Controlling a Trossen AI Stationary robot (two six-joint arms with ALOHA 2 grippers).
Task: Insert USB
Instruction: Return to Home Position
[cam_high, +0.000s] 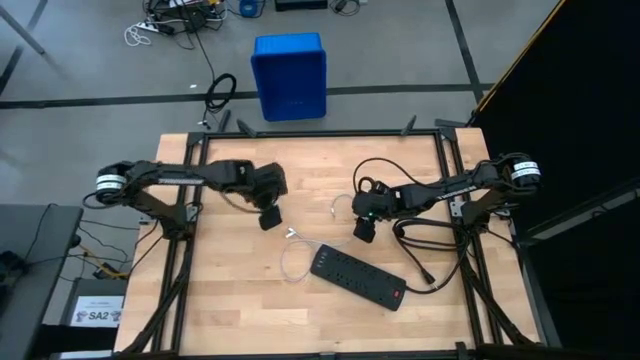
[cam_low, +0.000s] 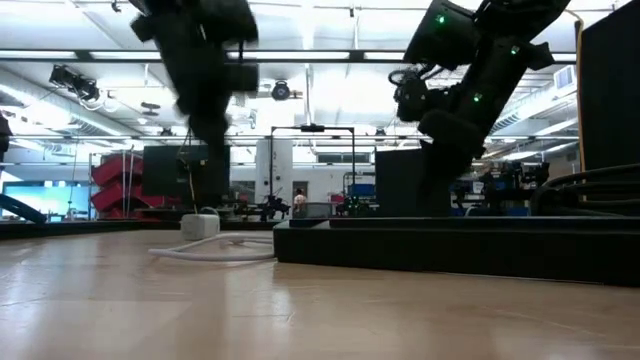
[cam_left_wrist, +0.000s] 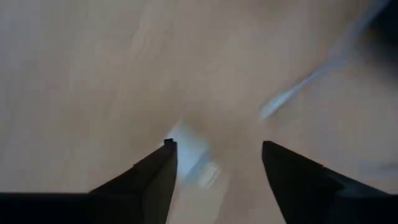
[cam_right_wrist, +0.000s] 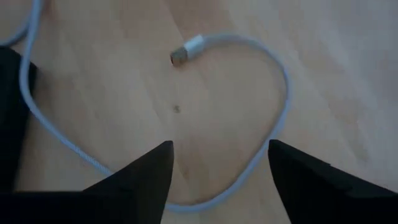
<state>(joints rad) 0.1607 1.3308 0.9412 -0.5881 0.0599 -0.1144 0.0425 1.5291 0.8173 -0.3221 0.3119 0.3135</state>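
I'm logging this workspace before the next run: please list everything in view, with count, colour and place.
Light wooden table: one, tan, under both arms.
Long multi-socket power strip: one, black, lying diagonally right of centre.
Thin whitish USB cable: one, white, loose loops beside the strip, one plug lying free.
Small cube charger adapter: one, white, by the cable.
Thick cord: one, black, right of the strip.
Plastic crate: one, blue, floor beyond the table.
Left gripper: jaws open, near the adapter.
Right gripper: jaws open, above the cable.
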